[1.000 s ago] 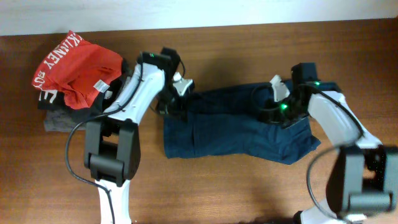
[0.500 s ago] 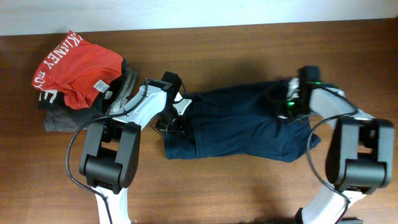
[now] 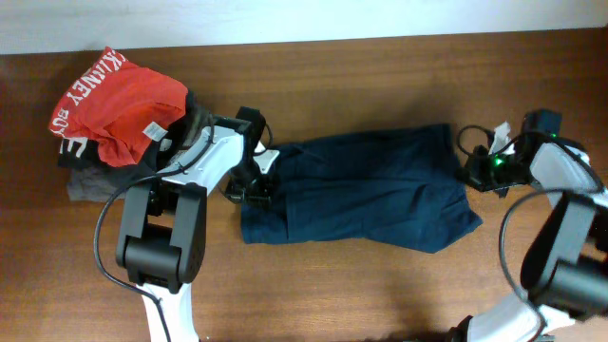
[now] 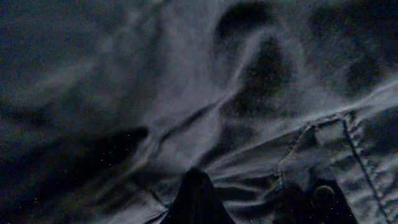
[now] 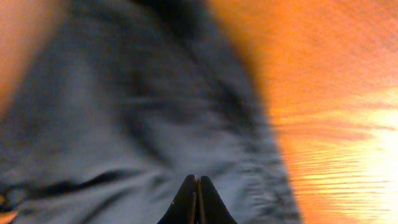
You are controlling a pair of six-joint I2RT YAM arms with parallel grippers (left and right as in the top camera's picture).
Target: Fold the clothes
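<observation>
Bench: brown wood with fine lengthwise grain, filling most of the overhead view; in the right wrist view it shows as a blurred orange glow at the right of the frame.
Clothes: one navy garment of soft cloth, spread as a rough rectangle in the centre of the overhead frame, with shallow creases and an uneven lower right corner.
Left wrist detail: cloth in rumpled folds, with a stitched seam and a small round stud at lower right, neither of which can be made out from overhead.
Red garment: crumpled, with white lettering, in the upper left.
Grey garment: folded beneath the red one.
Left gripper: at the garment's left edge; its own camera shows one narrow dark wedge low on the cloth, fingers drawn together; whether any cloth is pinched, I cannot tell.
Right gripper: just beside the garment's right edge; fingers pressed flat together, nothing between them.
</observation>
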